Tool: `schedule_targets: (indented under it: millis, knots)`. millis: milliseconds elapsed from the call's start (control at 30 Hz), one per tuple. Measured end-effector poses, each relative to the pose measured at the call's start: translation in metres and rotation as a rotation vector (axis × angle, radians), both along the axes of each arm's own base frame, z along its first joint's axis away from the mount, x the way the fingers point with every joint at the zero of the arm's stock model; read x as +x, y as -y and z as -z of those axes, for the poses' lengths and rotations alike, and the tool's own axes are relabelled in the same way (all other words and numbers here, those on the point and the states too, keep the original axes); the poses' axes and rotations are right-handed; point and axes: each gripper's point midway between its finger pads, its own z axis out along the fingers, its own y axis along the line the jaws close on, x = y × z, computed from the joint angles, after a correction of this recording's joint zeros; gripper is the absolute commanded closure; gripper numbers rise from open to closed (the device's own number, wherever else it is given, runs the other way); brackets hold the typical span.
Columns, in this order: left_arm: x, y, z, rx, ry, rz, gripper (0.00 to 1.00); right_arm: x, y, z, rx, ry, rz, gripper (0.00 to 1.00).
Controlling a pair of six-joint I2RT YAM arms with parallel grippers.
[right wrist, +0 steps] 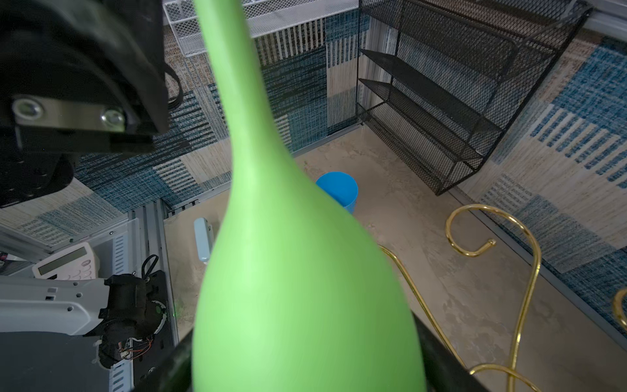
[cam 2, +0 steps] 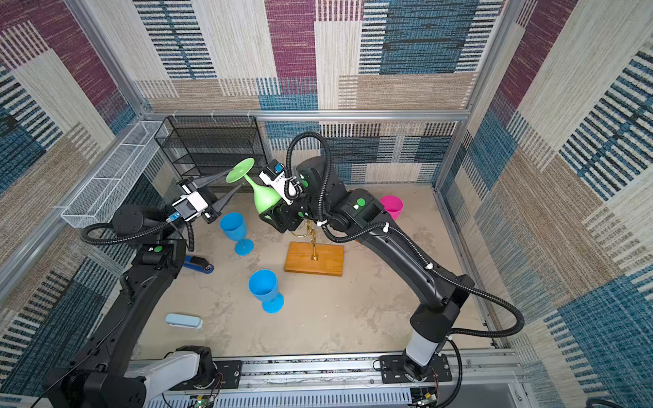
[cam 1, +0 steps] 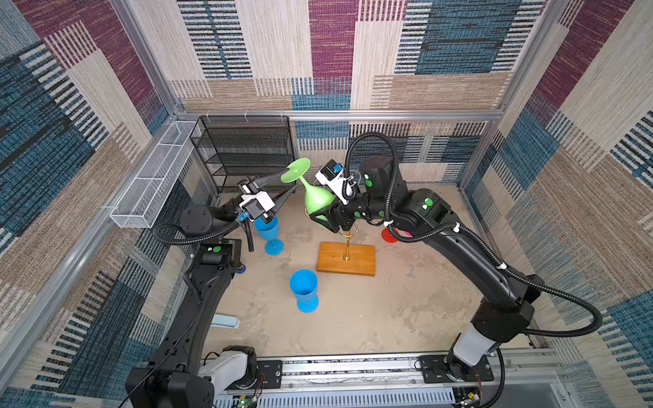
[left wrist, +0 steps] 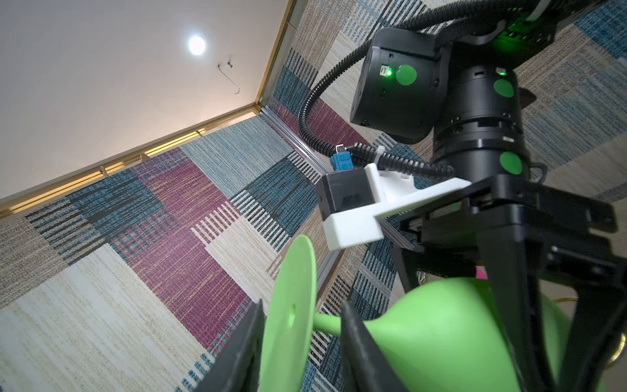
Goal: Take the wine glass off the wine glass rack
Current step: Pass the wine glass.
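Right gripper (cam 1: 323,213) clamps the wine glass (cam 1: 316,197) by its bowl, mid-frame, foot-up, tilted above wine glass rack (cam 1: 335,261). Left gripper (cam 1: 292,179) partly open, straddling the foot. Judged light, rigid, slick plastic; stem safest hold.

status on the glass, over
Right claw shut on glass bowl; glass tilted, off rack. Left claw open around its foot. Blue cup below left claw.
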Motion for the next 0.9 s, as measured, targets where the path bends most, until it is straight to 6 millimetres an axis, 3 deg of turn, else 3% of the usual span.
schedule_targets:
  millis: [267, 367, 433, 667, 900]
  knots:
    - [0.001, 0.001, 0.001, 0.032, 0.051, -0.03, 1.0, -0.004, 0.0, -0.001, 0.01, -0.022, -0.01, 0.5]
    - [0.001, -0.001, 0.0, 0.028, 0.053, -0.043, 1.0, -0.006, 0.002, -0.004, 0.016, -0.016, -0.012, 0.3]
    - [0.0, -0.001, -0.003, 0.024, 0.048, -0.047, 1.0, -0.009, 0.003, -0.007, 0.029, -0.015, -0.015, 0.0]
    - [0.001, -0.01, -0.019, -0.04, -0.003, -0.099, 1.0, -0.028, 0.021, -0.04, 0.127, 0.059, -0.023, 0.01]
    - [0.026, -0.031, -0.013, -0.201, -0.231, -0.184, 1.0, -0.05, 0.067, -0.075, 0.251, 0.163, 0.002, 0.01]
